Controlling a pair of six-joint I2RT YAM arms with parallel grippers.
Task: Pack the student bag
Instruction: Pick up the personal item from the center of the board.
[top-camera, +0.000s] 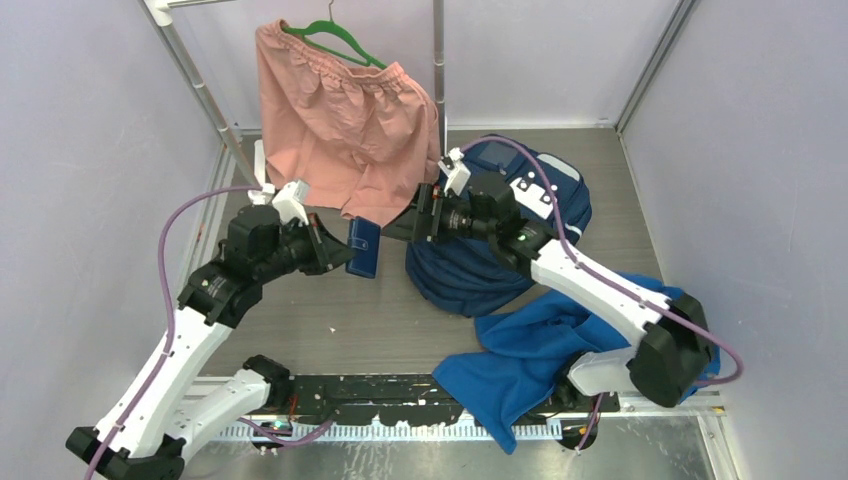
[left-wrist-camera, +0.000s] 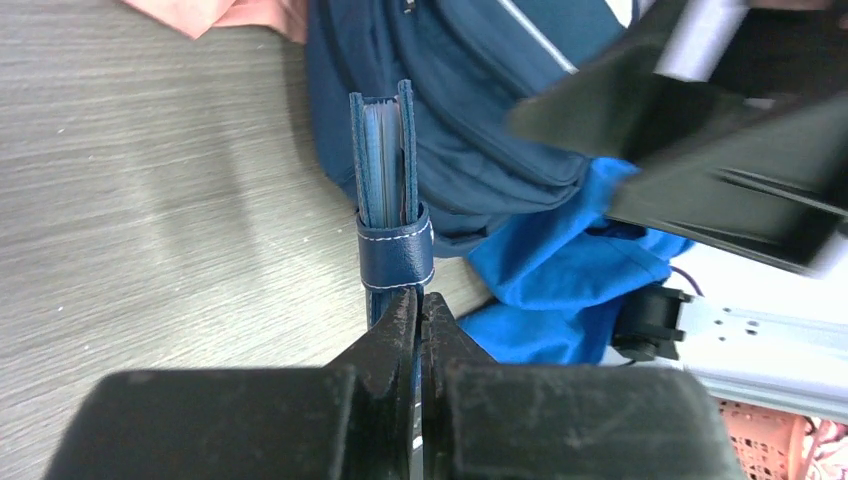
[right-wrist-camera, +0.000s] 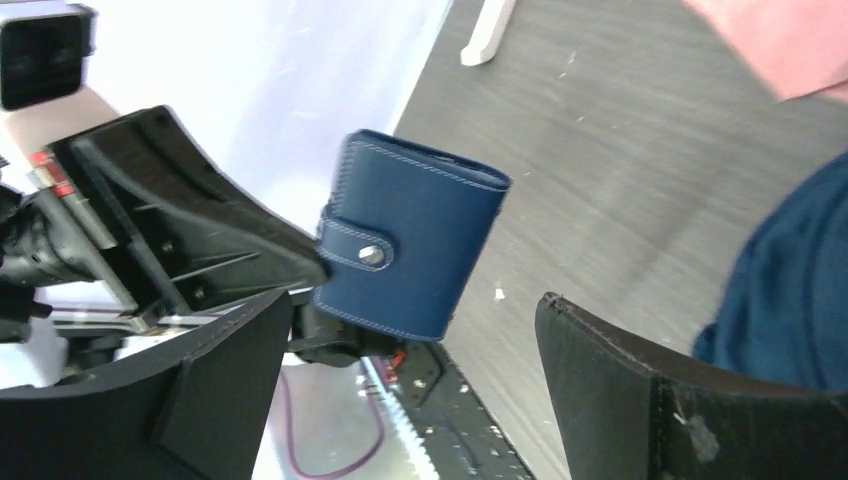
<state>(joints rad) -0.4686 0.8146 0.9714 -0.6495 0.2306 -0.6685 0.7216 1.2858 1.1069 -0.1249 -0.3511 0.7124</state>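
Limp, likely light student bag wants gripping at its rim; left end effector pinches the wallet, right end effector gapes wide

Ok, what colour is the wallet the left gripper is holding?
The wallet is navy with pale stitching; clearest in right wrist view.

The wallet is pinched by one end between the left fingers, and its free end reaches past their tips above the tabletop. The right fingers face it, spread apart, with the wallet just beyond their tips and touching neither. The student bag lies on the tabletop below and behind the right fingers. The cloth lies against its near side. The shorts hang behind both pairs of fingers.
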